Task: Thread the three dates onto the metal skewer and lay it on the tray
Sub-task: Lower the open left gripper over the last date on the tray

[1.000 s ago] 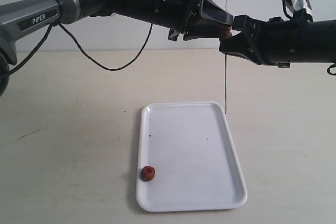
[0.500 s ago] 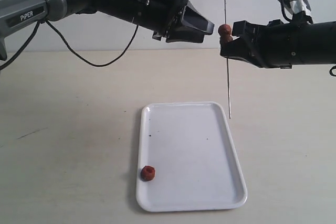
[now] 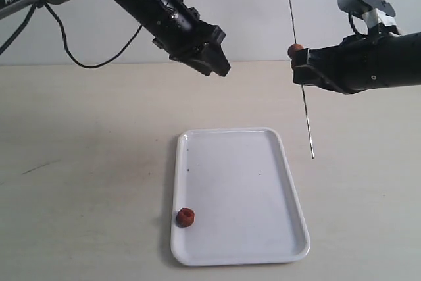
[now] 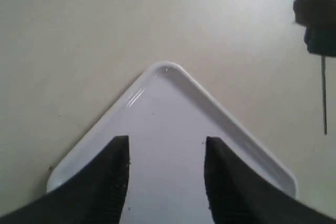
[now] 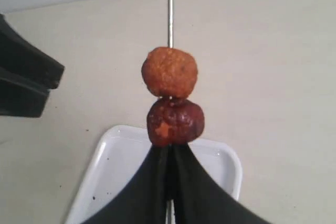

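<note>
Left claw (image 3: pixel 220 68), apart and empty, has left the metal skewer (image 3: pixel 306 123) clamped by the right claw (image 3: pixel 298 70): two dates (image 5: pixel 174 122) threaded, third date (image 3: pixel 186 216) on the tray (image 3: pixel 263 222).

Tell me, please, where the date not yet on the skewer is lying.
In the exterior view the loose date lies on the white tray, beside its left rim near the lower-left corner, apart from the skewer.
</note>
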Controlling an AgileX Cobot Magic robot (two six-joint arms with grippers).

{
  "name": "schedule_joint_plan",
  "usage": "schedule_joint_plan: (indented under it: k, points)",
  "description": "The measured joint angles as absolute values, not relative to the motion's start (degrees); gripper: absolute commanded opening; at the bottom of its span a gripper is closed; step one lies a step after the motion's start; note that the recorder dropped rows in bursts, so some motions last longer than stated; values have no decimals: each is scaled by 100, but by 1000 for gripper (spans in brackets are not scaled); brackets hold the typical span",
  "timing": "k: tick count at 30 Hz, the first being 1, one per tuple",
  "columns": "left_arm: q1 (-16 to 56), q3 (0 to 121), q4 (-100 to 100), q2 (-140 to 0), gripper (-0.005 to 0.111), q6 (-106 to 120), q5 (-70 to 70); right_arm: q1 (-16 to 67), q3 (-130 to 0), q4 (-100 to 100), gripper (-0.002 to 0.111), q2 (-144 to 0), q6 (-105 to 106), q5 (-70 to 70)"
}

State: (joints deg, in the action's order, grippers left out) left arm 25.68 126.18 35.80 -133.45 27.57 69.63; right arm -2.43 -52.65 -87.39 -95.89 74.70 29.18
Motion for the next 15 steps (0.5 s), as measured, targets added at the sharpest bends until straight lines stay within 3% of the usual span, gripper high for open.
schedule_joint_plan:
  k: [9,15]
  points:
    - [3444,11002,2371,-12503,46,2702,6996,-243,-5265,-8692,0,-9589,7539,2873]
    - [3602,10097,2109,-12221,46,2668,6999,-243,-5265,-8469,0,-9589,7539,2874]
